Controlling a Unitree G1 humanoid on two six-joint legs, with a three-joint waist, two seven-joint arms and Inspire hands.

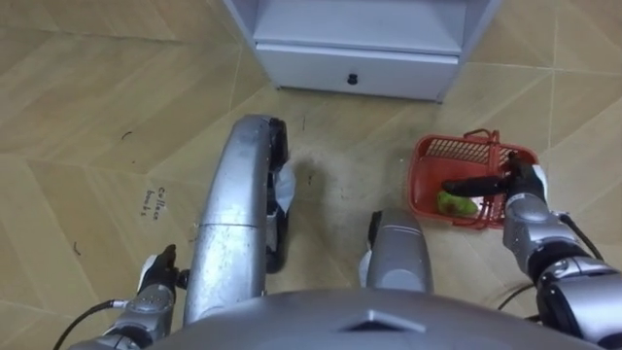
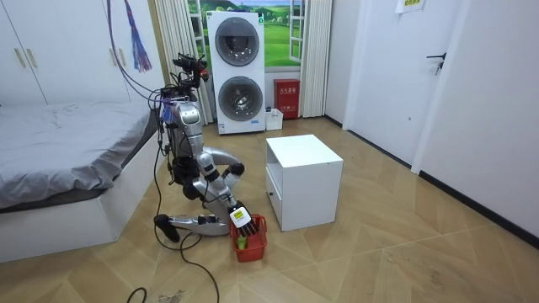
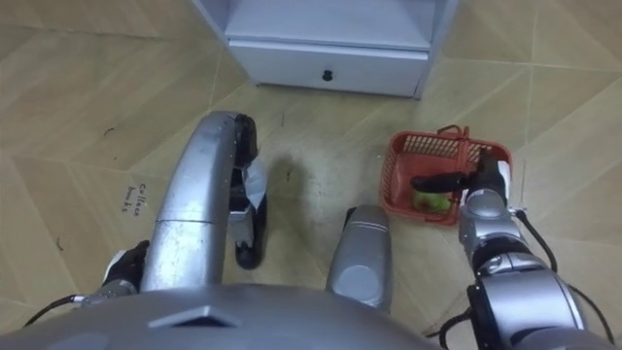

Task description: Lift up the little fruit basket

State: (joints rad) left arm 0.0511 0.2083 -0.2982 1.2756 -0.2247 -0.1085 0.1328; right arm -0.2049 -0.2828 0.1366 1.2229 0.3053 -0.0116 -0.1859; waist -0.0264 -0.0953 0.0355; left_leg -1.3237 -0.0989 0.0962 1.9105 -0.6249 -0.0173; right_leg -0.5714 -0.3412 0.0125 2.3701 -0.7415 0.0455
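1. Your robot's left hand (image 1: 155, 279) sits low beside its knee (open, empty).
2. Its right hand (image 1: 522, 190) is over the red plastic mesh basket (image 1: 420, 185), which holds a green fruit (image 1: 455, 203) and stands on the wooden floor (image 1: 97, 117); it is open and grasps nothing.
3. A white drawer cabinet (image 1: 355, 68) stands beyond.

Wood floor (image 2: 404, 252), white cabinet (image 2: 303, 181), bed (image 2: 59, 160), stacked washers (image 2: 238, 71).

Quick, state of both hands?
Left robot hand: open, empty.
Right robot hand: open, fingers straight over the fruit basket.
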